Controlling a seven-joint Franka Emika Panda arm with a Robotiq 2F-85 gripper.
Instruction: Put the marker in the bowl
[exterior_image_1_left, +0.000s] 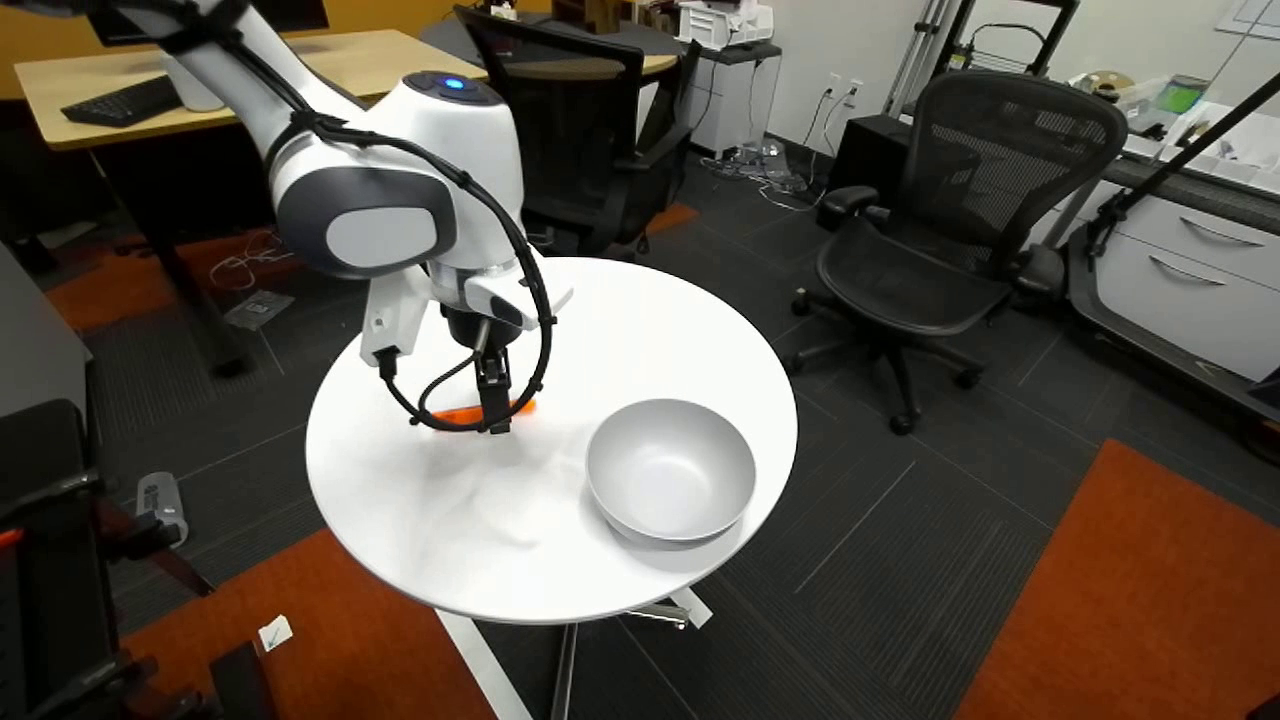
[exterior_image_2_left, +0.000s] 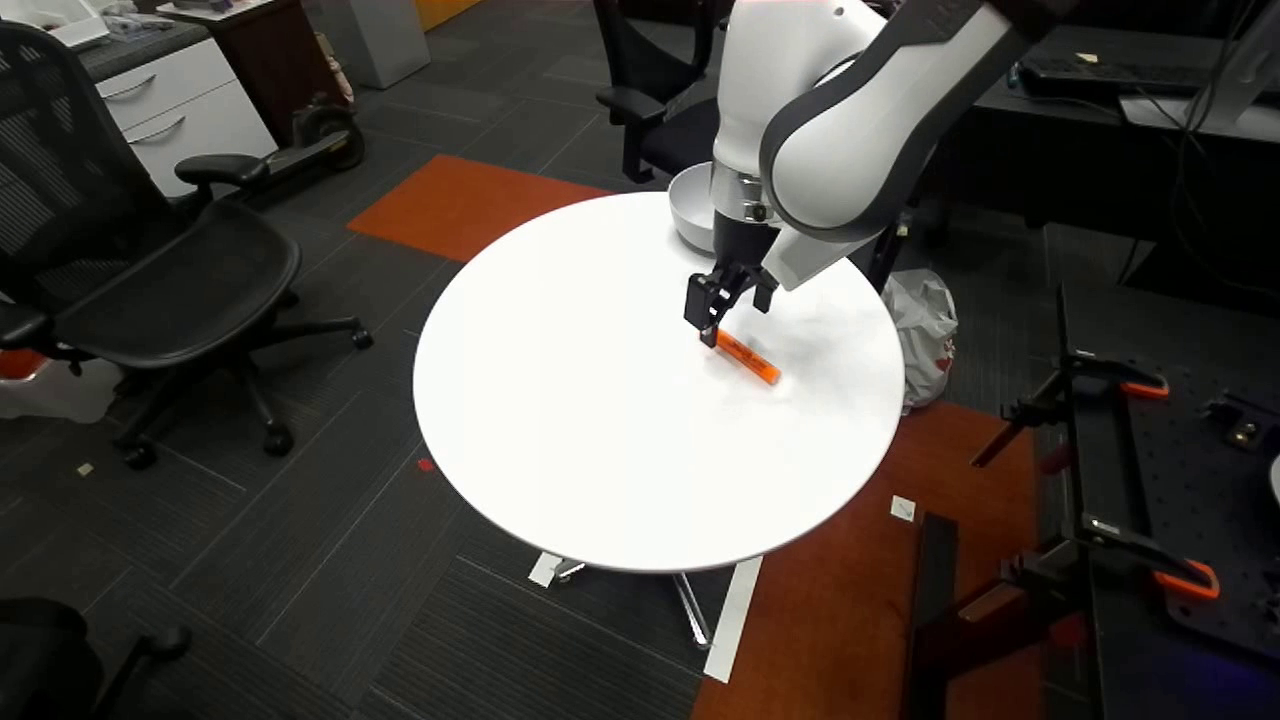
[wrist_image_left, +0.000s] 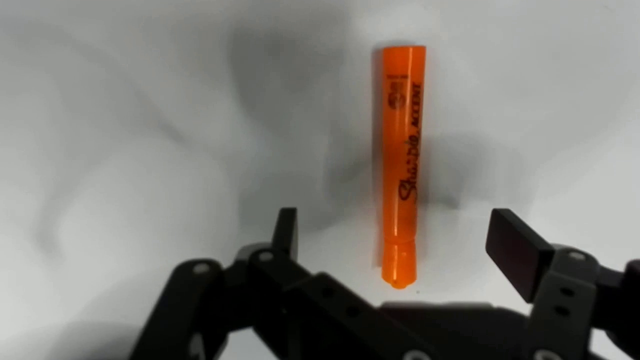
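The orange marker (wrist_image_left: 401, 165) lies on the white table in the wrist view, upright in the picture, its tapered end between my fingers. In an exterior view the marker (exterior_image_1_left: 460, 414) is partly hidden behind my gripper (exterior_image_1_left: 497, 420) and a cable; it also shows in an exterior view (exterior_image_2_left: 748, 358). My gripper (wrist_image_left: 395, 235) is open, with a finger on each side of the marker and a gap on both sides; it also shows in an exterior view (exterior_image_2_left: 735, 315). The grey bowl (exterior_image_1_left: 668, 480) stands upright and empty on the table; the arm partly hides the bowl (exterior_image_2_left: 690, 212).
The round white table (exterior_image_1_left: 540, 570) bears the marker and bowl; the bowl stands near its edge. A black cable (exterior_image_1_left: 545, 330) loops from the arm beside the gripper. A black office chair (exterior_image_1_left: 920, 250) and a desk (exterior_image_1_left: 380, 60) stand around the table.
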